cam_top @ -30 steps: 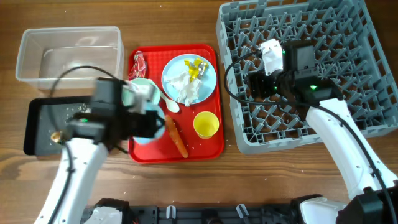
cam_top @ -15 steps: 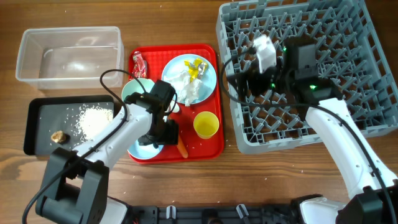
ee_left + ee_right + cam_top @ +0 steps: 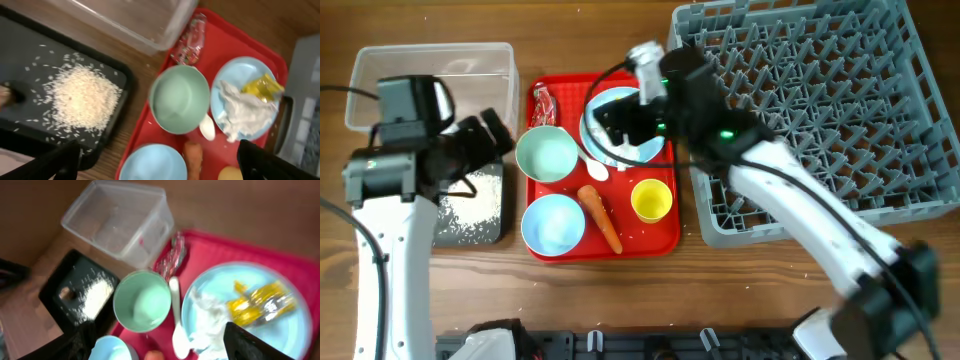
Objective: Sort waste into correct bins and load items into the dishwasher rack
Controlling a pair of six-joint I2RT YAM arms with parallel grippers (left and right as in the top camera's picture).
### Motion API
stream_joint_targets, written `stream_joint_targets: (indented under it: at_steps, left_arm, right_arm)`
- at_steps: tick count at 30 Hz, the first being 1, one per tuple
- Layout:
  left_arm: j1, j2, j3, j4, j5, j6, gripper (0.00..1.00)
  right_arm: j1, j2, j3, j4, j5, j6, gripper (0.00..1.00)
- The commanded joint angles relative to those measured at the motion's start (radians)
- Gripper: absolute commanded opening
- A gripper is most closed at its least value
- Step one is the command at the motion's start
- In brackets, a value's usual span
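Note:
My left gripper hangs open and empty over the black tray, which holds loose rice and a brown lump. The right gripper is open and empty above the light blue plate, which carries tissue and a yellow wrapper. On the red tray stand a green bowl, a blue bowl, a yellow cup, a carrot, a white spoon and a red wrapper. The grey rack is at the right.
The clear tub stands empty at the back left, just beyond the black tray's far side. My right arm stretches from the front right across the rack's near left corner. Bare wood shows along the table's front edge.
The left gripper opened, left the blue bowl on the red tray and drew back left over the black tray. The right arm swung from the rack to above the plate.

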Motion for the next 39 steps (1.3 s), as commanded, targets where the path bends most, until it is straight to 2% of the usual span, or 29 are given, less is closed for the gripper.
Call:
stream_joint_targets:
  at_steps: [1,3,6,9,16,19,27,32,34,37,39]
  left_arm:
    - [0.079,0.014,0.015,0.003,0.001,-0.001,1.00]
    - [0.093,0.047,0.015,0.002,-0.030,-0.001,1.00]
    - [0.094,0.099,0.014,-0.002,-0.033,-0.001,1.00]
    - [0.094,0.151,0.013,0.010,-0.033,-0.001,1.00]
    - [0.094,0.202,0.013,0.018,-0.034,-0.001,1.00]
    - [0.094,0.202,0.013,0.031,-0.037,-0.001,1.00]
    - [0.094,0.202,0.013,0.041,-0.045,-0.001,1.00]
    - [0.094,0.202,0.013,0.047,-0.052,-0.001,1.00]
    - [0.094,0.202,0.013,0.048,-0.052,-0.001,1.00]
    - [0.094,0.202,0.013,0.054,-0.052,-0.001,1.00]
    - [0.094,0.202,0.013,0.064,-0.052,-0.001,1.00]
  right_arm:
    - [0.050,0.214,0.111,0.026,-0.084,0.095,0.82]
    - [0.061,0.363,0.223,-0.006,-0.141,0.158,0.71]
    - [0.063,0.428,0.235,-0.034,-0.179,0.185,0.60]
    - [0.095,0.461,0.235,-0.055,-0.134,0.180,0.55]
    - [0.121,0.556,0.235,-0.028,-0.133,0.229,0.48]
    - [0.124,0.567,0.235,0.000,-0.103,0.236,0.40]
    - [0.120,0.610,0.246,0.033,-0.097,0.266,0.04]
    - [0.081,0.494,0.294,-0.012,-0.048,0.177,0.04]
    - [0.052,0.371,0.294,-0.054,0.043,0.108,0.04]
    - [-0.028,0.184,0.294,-0.183,0.497,-0.038,0.04]
    - [-0.113,0.124,0.294,-0.184,0.772,-0.110,0.04]
